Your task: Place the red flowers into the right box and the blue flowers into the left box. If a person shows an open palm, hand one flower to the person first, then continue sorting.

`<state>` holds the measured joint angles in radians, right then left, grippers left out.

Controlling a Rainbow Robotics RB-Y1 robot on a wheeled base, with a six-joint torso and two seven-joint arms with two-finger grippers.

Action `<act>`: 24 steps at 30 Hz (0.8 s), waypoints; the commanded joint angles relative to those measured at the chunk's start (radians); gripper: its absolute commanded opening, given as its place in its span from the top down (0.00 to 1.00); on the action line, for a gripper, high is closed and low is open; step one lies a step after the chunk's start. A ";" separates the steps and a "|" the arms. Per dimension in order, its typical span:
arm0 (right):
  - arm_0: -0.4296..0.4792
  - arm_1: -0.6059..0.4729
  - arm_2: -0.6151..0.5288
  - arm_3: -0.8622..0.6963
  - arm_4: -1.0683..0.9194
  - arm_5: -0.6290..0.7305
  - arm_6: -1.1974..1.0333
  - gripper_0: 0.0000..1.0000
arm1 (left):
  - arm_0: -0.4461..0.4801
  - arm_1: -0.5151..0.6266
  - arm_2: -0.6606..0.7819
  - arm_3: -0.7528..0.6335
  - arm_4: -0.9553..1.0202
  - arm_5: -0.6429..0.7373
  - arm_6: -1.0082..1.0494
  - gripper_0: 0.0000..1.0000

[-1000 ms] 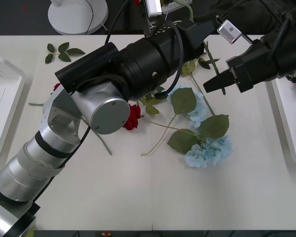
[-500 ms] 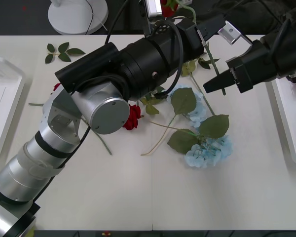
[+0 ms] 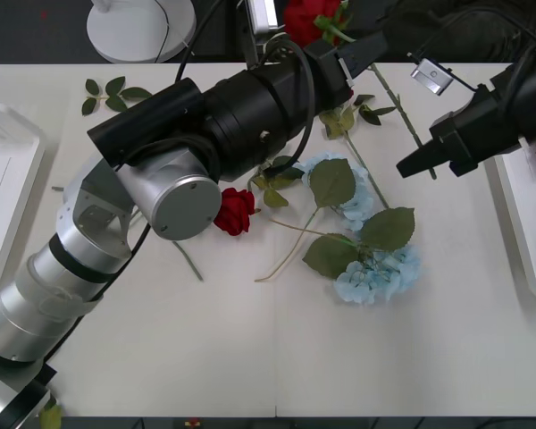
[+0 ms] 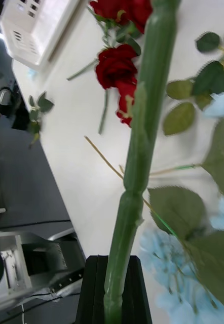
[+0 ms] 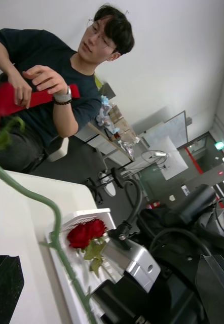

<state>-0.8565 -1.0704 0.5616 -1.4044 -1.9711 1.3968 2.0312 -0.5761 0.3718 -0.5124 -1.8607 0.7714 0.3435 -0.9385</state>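
Gripping thick green rose stem [image 4: 137,152], right jaws apparently closed.

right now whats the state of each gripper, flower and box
right gripper: shut on the held red rose's stem
held red rose: off the table, bloom up beside the left gripper
left gripper: open, raised
blue flowers: lying on the table, unsorted
loose red rose: lying on the table
right box: holds a sorted red rose
left box: no flowers in the visible part
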 commanded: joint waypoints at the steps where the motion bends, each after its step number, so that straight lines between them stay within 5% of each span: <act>1: 0.001 -0.114 0.006 0.047 0.060 0.024 -0.029 1.00 | 0.010 0.121 0.037 -0.086 0.020 0.069 0.072 0.00; 14: -0.001 -0.263 0.006 0.245 0.445 0.050 -0.016 1.00 | 0.073 0.193 0.345 -0.269 0.051 0.937 0.052 0.00; 24: -0.001 -0.281 0.006 0.464 0.615 0.010 0.021 1.00 | 0.088 0.283 0.460 -0.209 0.054 1.161 -0.253 0.00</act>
<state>-0.8561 -1.2918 0.5620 -0.9902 -1.3972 1.4213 2.0317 -0.5010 0.5966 -0.0976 -2.0840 0.8123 1.4726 -1.0046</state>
